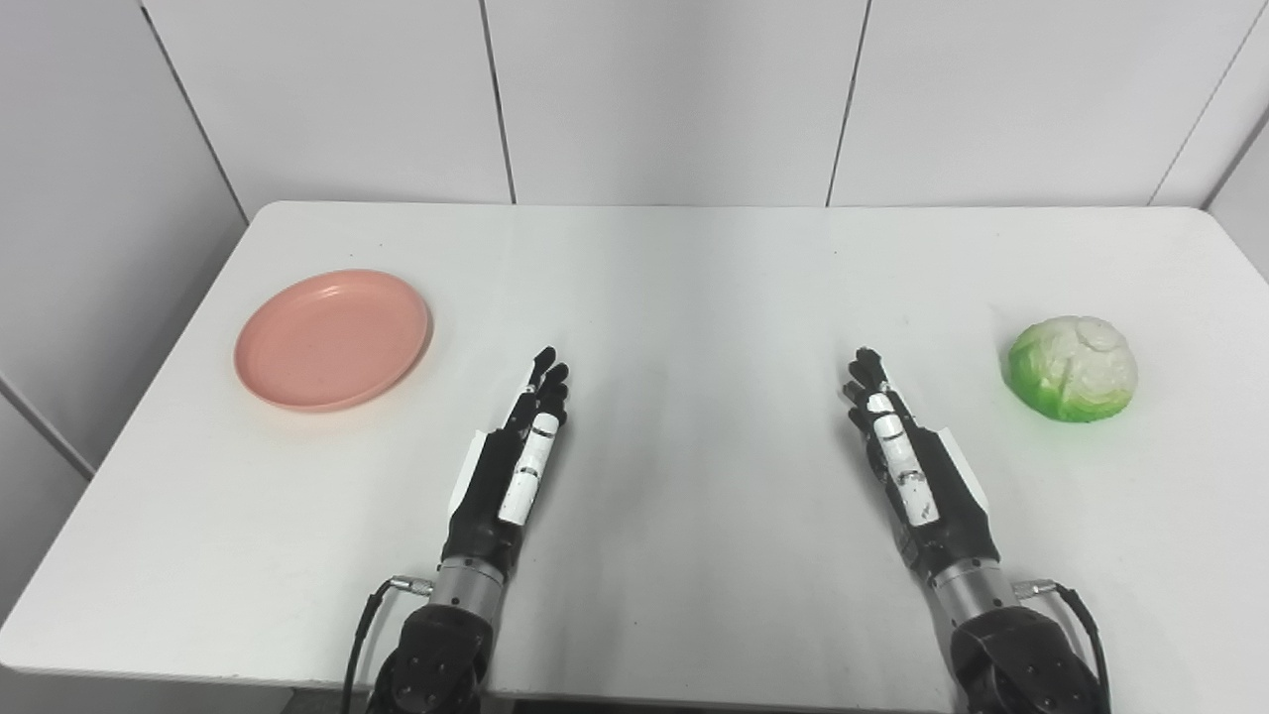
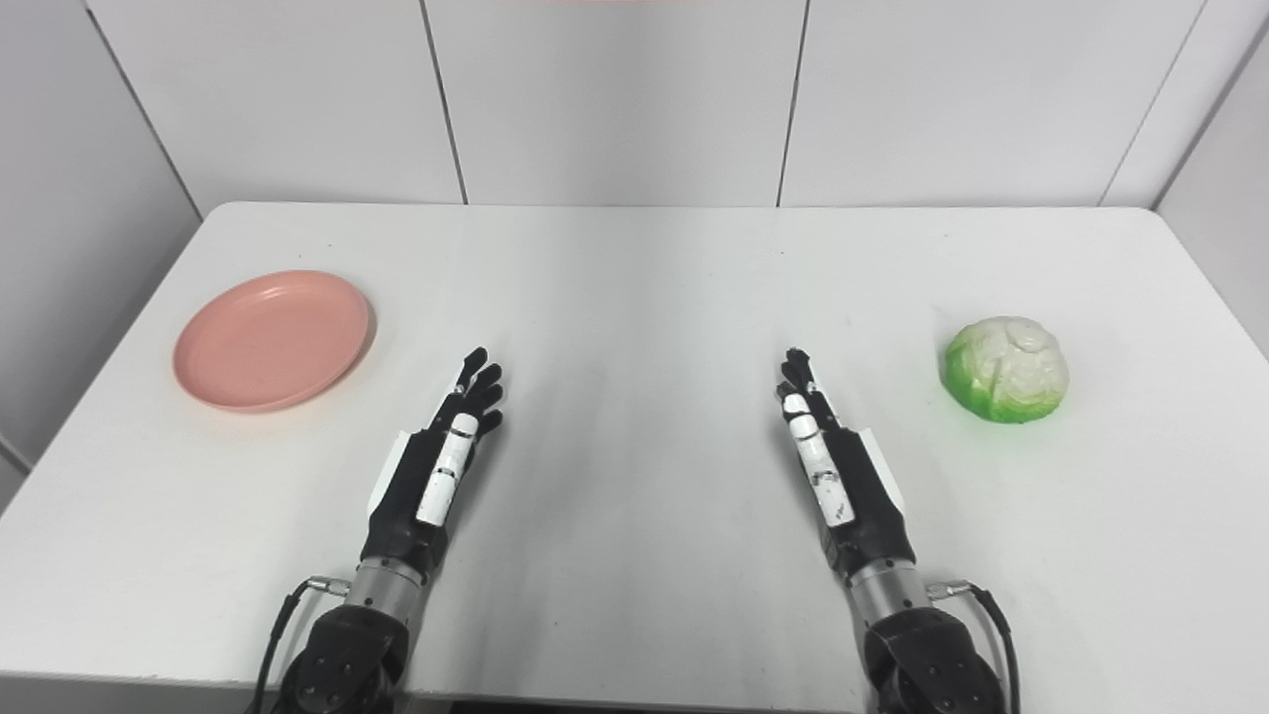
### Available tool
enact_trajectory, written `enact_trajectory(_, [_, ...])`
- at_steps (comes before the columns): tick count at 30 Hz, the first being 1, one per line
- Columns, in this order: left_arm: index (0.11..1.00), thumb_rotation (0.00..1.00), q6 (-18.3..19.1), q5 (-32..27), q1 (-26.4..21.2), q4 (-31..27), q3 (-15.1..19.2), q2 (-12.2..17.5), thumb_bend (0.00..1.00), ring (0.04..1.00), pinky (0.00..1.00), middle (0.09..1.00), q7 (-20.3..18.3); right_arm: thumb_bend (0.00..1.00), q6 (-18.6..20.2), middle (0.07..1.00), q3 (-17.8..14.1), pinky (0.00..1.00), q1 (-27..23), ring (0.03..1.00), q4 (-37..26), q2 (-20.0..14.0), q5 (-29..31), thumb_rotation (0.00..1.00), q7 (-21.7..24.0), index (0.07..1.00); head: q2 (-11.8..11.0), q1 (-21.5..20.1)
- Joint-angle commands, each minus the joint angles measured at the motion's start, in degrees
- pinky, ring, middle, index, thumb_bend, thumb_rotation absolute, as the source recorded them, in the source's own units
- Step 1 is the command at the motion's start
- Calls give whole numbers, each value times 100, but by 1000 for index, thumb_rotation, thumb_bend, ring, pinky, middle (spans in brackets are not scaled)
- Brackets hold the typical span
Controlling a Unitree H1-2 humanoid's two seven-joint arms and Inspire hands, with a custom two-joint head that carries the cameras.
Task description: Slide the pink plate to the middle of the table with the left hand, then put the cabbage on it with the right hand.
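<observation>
A round pink plate (image 1: 333, 338) lies flat on the left side of the white table (image 1: 694, 288), with nothing on it. A green and white cabbage (image 1: 1073, 369) rests on the right side. My left hand (image 1: 516, 451) hovers over the near middle-left, fingers stretched forward and empty, to the right of the plate and apart from it. My right hand (image 1: 907, 456) mirrors it at the near middle-right, open and empty, a hand's width left of the cabbage.
White wall panels (image 1: 674, 99) stand behind the table's far edge. The table's left edge runs close beside the plate. Cables trail from both wrists at the near edge.
</observation>
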Motion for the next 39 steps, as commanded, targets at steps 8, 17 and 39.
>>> enact_trajectory(8, [962,1000,42,34,1,145,-49,-36,398,963,933,966,-3,161,73,1000,47,1000,-85,994,-11,9,21,1000,86,999,2,11])
enact_trajectory(17, [959,1000,67,67,12,121,-57,-35,410,958,921,961,4,162,82,1000,50,1000,-81,995,-20,5,24,1000,95,999,13,7])
enact_trajectory(39, [970,1000,-306,232,-113,623,-166,-108,429,974,949,979,87,168,-63,1000,-50,1000,-107,1000,128,-119,222,1000,223,1000,-350,1076])
